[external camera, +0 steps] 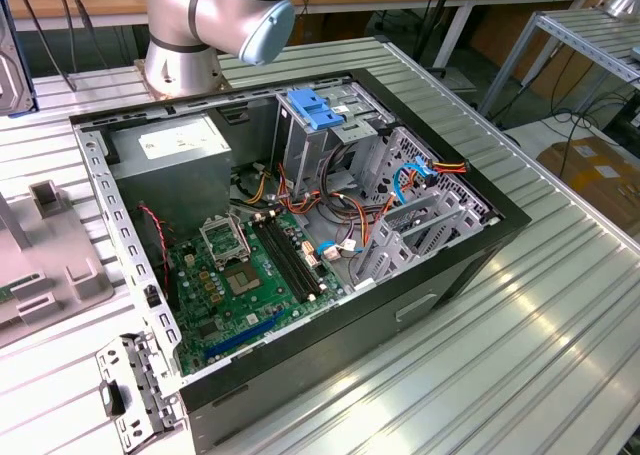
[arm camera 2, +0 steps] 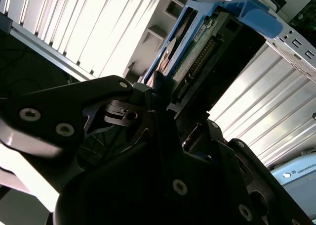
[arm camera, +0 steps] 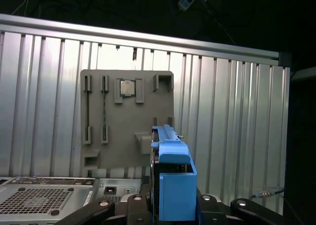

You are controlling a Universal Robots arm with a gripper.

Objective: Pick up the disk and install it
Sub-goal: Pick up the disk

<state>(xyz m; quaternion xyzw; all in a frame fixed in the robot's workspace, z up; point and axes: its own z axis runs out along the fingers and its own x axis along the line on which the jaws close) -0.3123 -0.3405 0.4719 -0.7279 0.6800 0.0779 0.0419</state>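
Observation:
My gripper point(arm camera: 170, 207) is shut on the disk point(arm camera: 170, 165), which stands on edge between the fingers with its blue plastic rail showing. In the second wrist view the disk point(arm camera 2: 207, 52) shows its connector edge and blue rail, with the gripper point(arm camera 2: 158, 94) clamped on its near end. The disk hangs above a grey fixture plate point(arm camera: 128, 121) on the ribbed metal table. A silver slab with a blue edge point(external camera: 12, 65) at the exterior view's left border looks like the same disk, off to the side of the open computer case point(external camera: 300, 225).
The case lies open, with a motherboard point(external camera: 240, 275), a grey power-supply box point(external camera: 170, 155) and a drive cage topped by a light-blue latch point(external camera: 315, 110). The fixture plate point(external camera: 50, 265) holds a small chip point(arm camera: 127, 88). The arm's base point(external camera: 185, 35) stands behind the case.

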